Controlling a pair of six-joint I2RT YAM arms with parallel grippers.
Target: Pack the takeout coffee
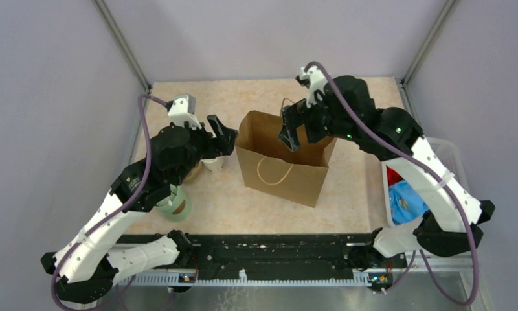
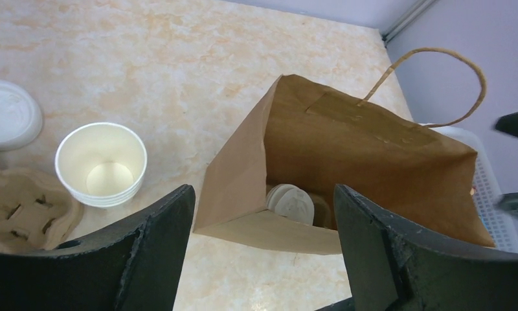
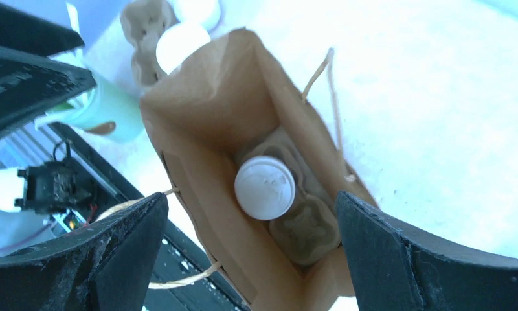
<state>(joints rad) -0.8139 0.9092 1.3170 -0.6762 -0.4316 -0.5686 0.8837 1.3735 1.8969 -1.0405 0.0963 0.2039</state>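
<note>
Right end effector (image 1: 294,133) sits over the mouth of the brown paper bag (image 1: 282,162), jaws wide apart and gripping nothing. The takeout coffee (image 3: 265,188) is straight below it, deep in the bag, seated in a pulp cup carrier (image 3: 311,223) on the bag floor. It is well apart from both fingers.

The cup's long axis is vertical and at a steep angle to the end effector's approach axis. The lid points up at the wrist camera and the base points down.

Left end effector (image 1: 221,137) is also released and empty. From it, the bag is just ahead, with the coffee's lid visible past the near wall. A stack of lidless cups (image 2: 101,163) is off to its left, on the bench (image 2: 198,71).

The right arm is clearly the nearer one.

Judgement: the coffee looks placed, so the remaining move is a straight vertical retreat. The twine handle (image 3: 179,282) loops close to one finger and could snag, so no lateral motion until clear of the rim.
</note>
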